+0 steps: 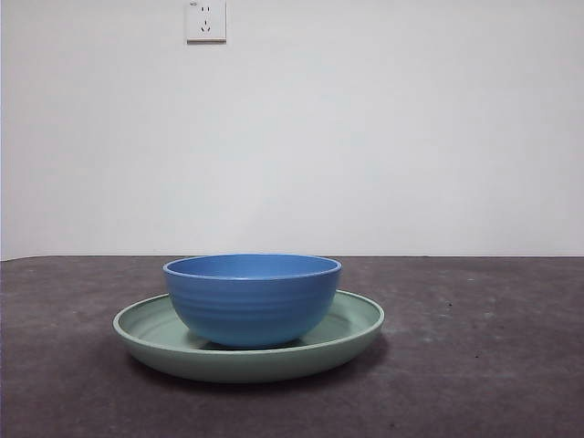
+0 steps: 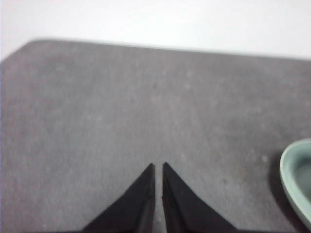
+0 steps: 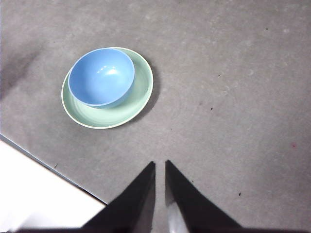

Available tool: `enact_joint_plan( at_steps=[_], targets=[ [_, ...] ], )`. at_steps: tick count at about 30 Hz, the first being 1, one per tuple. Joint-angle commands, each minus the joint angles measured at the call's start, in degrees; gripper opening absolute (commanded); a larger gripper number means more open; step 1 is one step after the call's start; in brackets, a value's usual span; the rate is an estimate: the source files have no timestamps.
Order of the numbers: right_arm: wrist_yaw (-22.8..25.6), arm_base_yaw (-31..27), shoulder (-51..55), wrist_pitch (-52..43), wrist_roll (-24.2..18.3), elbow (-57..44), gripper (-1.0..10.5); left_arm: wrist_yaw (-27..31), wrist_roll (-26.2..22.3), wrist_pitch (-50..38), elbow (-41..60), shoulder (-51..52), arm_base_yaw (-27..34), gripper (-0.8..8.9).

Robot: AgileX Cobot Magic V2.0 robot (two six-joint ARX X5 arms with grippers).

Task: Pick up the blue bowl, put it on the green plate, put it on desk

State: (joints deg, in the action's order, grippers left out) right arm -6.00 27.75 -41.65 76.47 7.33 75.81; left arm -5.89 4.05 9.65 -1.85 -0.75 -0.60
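Observation:
The blue bowl (image 1: 252,298) stands upright inside the green plate (image 1: 360,324) on the dark grey desk (image 1: 474,365). In the right wrist view the bowl (image 3: 101,76) sits on the plate (image 3: 138,97), off-centre toward one side of it. My right gripper (image 3: 159,164) is shut and empty, high above the desk and well away from the bowl. My left gripper (image 2: 158,166) is shut and empty above bare desk; only an edge of the plate (image 2: 295,179) shows in its view. Neither gripper shows in the front view.
A white wall with a power socket (image 1: 205,20) stands behind the desk. The desk's edge (image 3: 43,165) runs close to the plate in the right wrist view, with white floor beyond it.

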Motion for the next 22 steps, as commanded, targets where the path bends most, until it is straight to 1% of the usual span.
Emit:
enact_joint_plan(
  at_steps=[1, 20, 22],
  targets=[
    [0.1, 0.4, -0.2, 2.4, -0.3, 1.0, 0.3, 0.1, -0.4, -1.2, 1.2, 0.6, 0.0, 0.27],
    [0.1, 0.4, 0.1, 2.2, -0.3, 1.0, 0.3, 0.1, -0.4, -1.9, 1.2, 0.6, 0.0, 0.27],
    [0.4, -2.2, 0.9, 2.0, -0.3, 0.9, 0.3, 0.1, -0.4, -1.9, 1.2, 0.6, -0.1, 0.27]
  ],
)
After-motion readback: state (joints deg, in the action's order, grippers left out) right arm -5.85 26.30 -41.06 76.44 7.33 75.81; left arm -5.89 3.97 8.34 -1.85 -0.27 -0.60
